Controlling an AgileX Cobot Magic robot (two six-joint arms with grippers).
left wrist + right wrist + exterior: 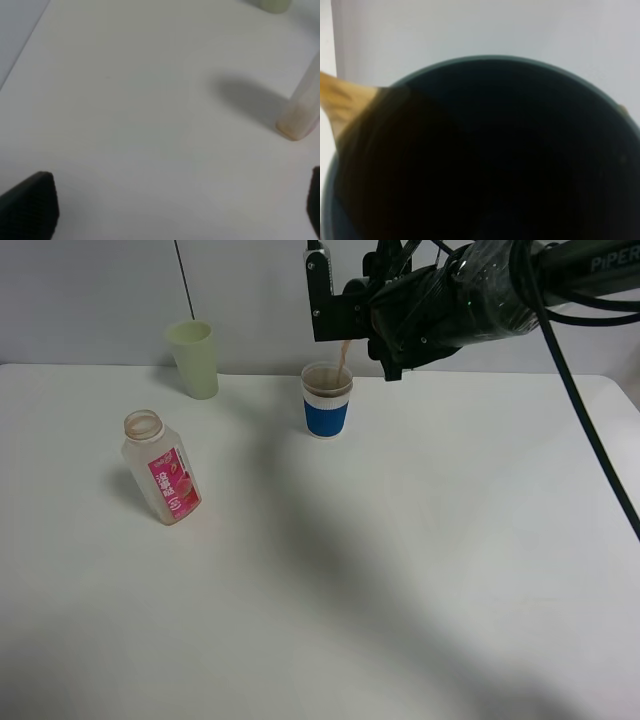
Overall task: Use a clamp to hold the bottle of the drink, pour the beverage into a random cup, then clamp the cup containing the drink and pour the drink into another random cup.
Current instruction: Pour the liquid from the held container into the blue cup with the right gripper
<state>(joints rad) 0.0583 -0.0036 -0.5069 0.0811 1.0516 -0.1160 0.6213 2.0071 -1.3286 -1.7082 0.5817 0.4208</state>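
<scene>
My right gripper (372, 312) is shut on a dark cup (400, 335) and holds it tilted high at the back. A thin brown stream (344, 352) runs from it into the blue-and-white paper cup (327, 400) standing below. In the right wrist view the dark cup (485, 150) fills the frame, with brown drink (345, 100) spilling over its rim; the fingers are hidden. The clear bottle (160, 466) with a pink label stands uncapped at the left and looks empty. Its base shows in the left wrist view (302, 115). My left gripper (180, 205) is open and empty above the table.
A pale green cup (195, 358) stands at the back left by the wall, and its edge shows in the left wrist view (274, 5). The white table (400, 570) ends at the grey wall behind. The right arm's cable hangs over the right side.
</scene>
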